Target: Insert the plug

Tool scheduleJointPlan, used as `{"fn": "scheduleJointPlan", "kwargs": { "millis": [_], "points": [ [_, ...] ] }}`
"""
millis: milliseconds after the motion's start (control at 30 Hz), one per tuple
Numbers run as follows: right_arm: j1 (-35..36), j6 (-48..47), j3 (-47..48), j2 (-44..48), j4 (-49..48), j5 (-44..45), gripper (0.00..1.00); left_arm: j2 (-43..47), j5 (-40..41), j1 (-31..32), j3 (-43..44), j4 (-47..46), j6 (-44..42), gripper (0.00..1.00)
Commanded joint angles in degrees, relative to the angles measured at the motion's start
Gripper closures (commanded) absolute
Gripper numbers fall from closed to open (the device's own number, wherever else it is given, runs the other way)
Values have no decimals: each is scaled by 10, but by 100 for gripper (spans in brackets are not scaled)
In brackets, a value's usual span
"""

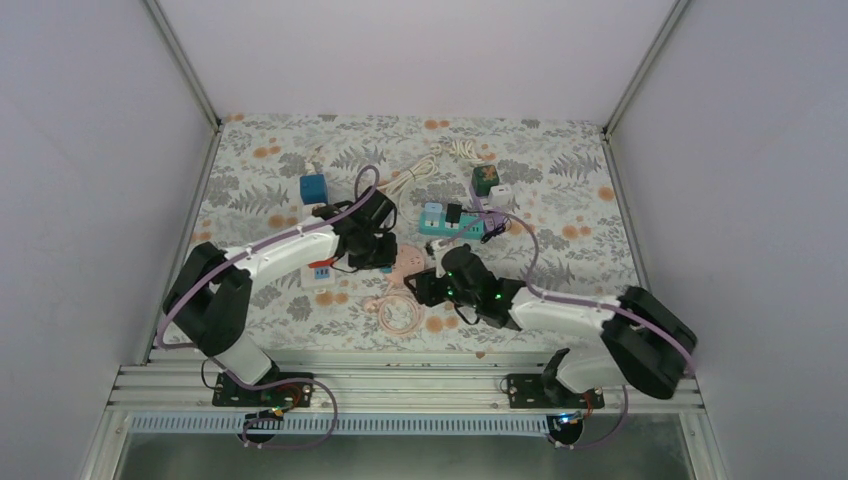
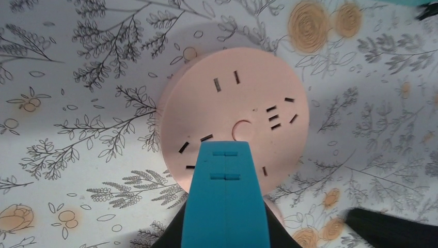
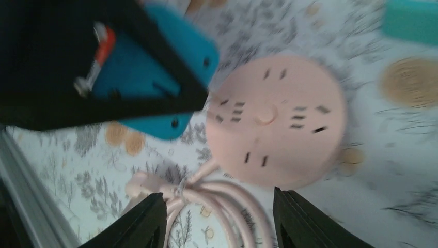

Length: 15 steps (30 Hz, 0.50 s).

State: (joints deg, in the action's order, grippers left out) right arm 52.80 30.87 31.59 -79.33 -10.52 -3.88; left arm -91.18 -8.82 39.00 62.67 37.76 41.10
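Hovering over the round pink socket hub, which lies flat on the flowered table between my two arms, I am only at the approach stage. No plug sits in its slots, but I can make out one in my left hand. My right gripper hangs spread wide and empty above the hub's coiled pink cord. My left gripper holds the teal plug over the hub's near edge; it is closed on the plug. Next, I judge, comes lowering the plug and squaring its prongs with a slot pair.
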Motion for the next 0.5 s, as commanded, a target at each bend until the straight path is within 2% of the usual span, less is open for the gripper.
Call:
{"fn": "scheduleJointPlan", "kwargs": {
  "millis": [0,133,267,467],
  "points": [
    [-10,74,-28,80,47,164,42,-22,1,9,19,4,36,98],
    [-28,112,-63,133,75,242,35,-43,29,14,43,27,78,98],
    [-41,126,-82,159,97,277,30,-72,50,22,76,55,113,98],
    [-56,134,-94,177,114,296,27,-114,77,36,132,112,159,98]
  ]
}}
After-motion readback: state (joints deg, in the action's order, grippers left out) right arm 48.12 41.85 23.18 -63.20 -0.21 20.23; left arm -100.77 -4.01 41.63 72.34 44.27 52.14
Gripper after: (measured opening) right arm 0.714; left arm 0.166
